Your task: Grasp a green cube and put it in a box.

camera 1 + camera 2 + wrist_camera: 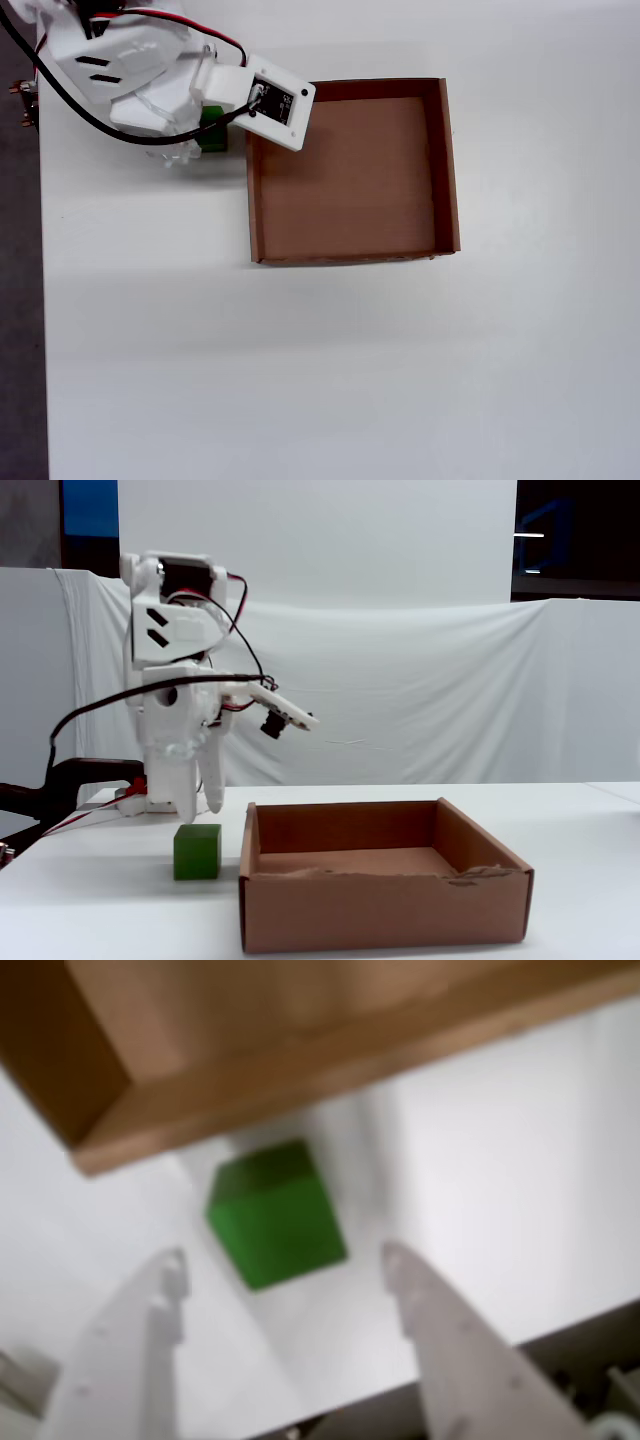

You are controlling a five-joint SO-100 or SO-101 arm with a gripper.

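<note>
Here, white table [300, 380] spread under everything; brown cardboard box [450, 170] sitting empty near centre of overhead view. White arm [175, 680] standing at about ten o'clock from box in that view. Gripper [285, 1265] partly open, hanging above cube without touching. Green cube [275, 1215] resting on table just outside box wall, at nine o'clock of box in fixed view [197, 852]

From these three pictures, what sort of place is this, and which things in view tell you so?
Most likely a tabletop robot demo or recording bench. A white table is backed by a white cloth backdrop, a small white arm hangs its open gripper over a green cube, and an empty cardboard box sits beside it.
</note>
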